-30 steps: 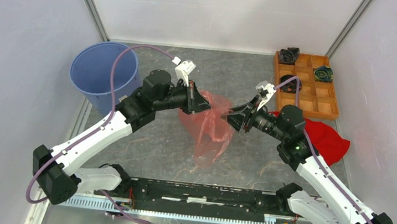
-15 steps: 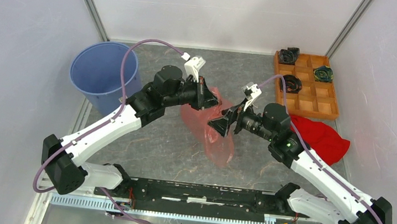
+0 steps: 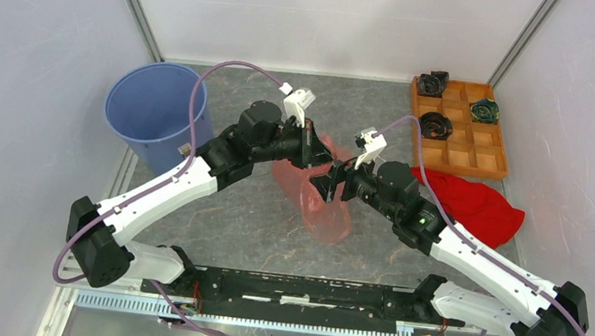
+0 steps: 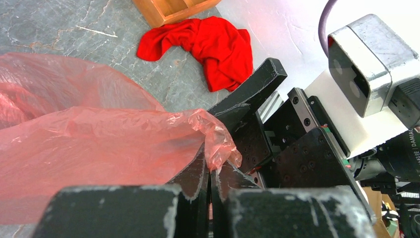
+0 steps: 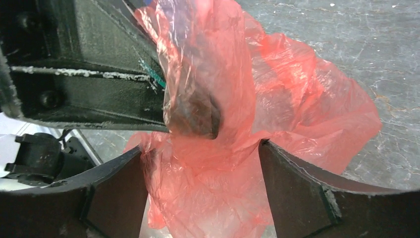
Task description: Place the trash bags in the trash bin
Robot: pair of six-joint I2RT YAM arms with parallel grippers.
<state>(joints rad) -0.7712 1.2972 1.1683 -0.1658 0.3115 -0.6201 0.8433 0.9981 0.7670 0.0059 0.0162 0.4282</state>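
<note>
Midair, left pincer (image 4: 209, 174) pinching trash bag (image 4: 89, 144), right pincer (image 5: 202, 151) spread around it.

We note red cloth (image 3: 474, 205) crumpled on grey marbled tabletop (image 3: 248, 213), well right of right claw (image 3: 327, 184). Orange compartment tray (image 3: 483, 160) sits farther back and right of claw, just beside cloth; we cannot tell contact. We count three dark items (image 3: 435, 125) in separate tray compartments, too small to identify.
</note>
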